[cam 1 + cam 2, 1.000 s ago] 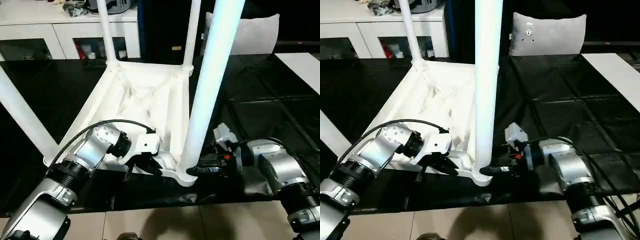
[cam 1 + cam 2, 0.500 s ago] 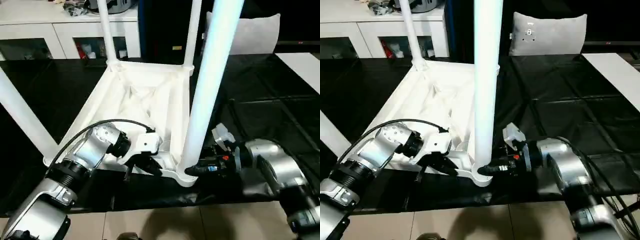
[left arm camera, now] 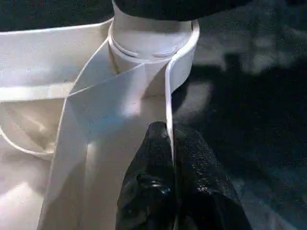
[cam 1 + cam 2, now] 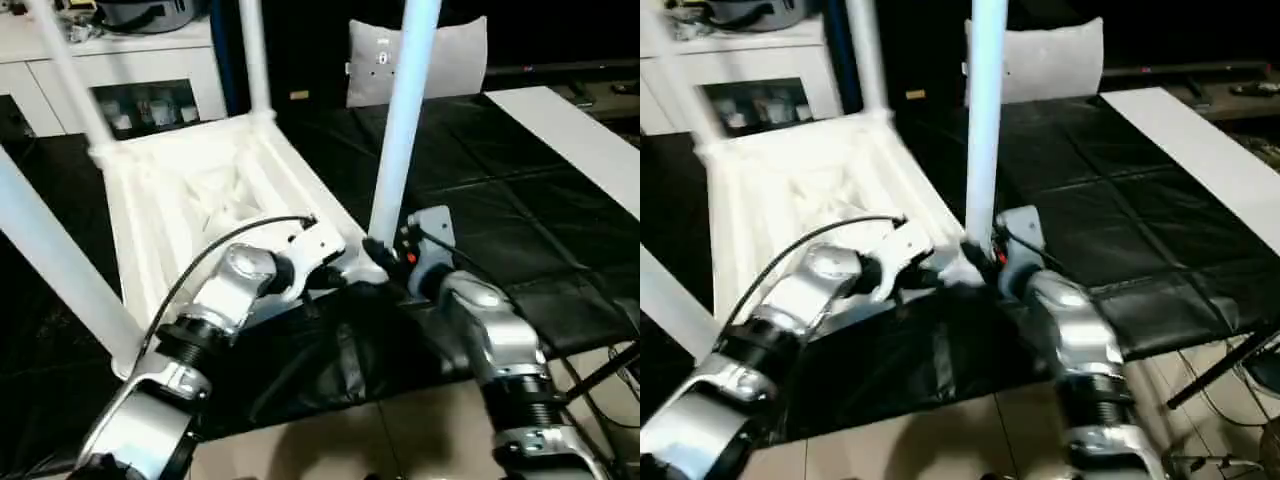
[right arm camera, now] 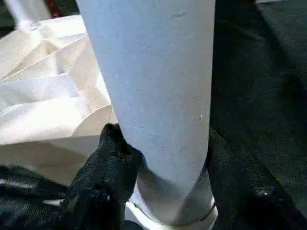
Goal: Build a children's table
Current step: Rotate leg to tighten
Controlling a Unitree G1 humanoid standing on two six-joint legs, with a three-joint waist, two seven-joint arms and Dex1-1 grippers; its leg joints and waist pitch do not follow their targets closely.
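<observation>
The children's table lies upside down, its white ribbed top [image 4: 190,190] on a black mat with the legs standing up. My left gripper [image 3: 170,139] is shut on the thin rim wall of the top, just short of the near corner socket [image 3: 151,43]. In that socket stands the near leg [image 4: 400,120]. My right gripper [image 4: 383,252] is at the leg's foot. One black finger [image 5: 112,158] presses on each side of the leg [image 5: 153,72]. Further legs rise at the back [image 4: 255,55], at the back left [image 4: 70,70] and at the near left [image 4: 50,260].
A grey-white cushion [image 4: 450,55] leans at the back right. A white cabinet [image 4: 130,60] runs along the back left. A white board [image 4: 570,130] lies on the black mat [image 4: 500,220] to the right. The mat's front edge meets the tiled floor [image 4: 400,440] near my arms.
The head view has swung, so the whole picture has shifted. My right gripper has closed in on the foot of the near leg. My left gripper keeps its pinch on the rim.
</observation>
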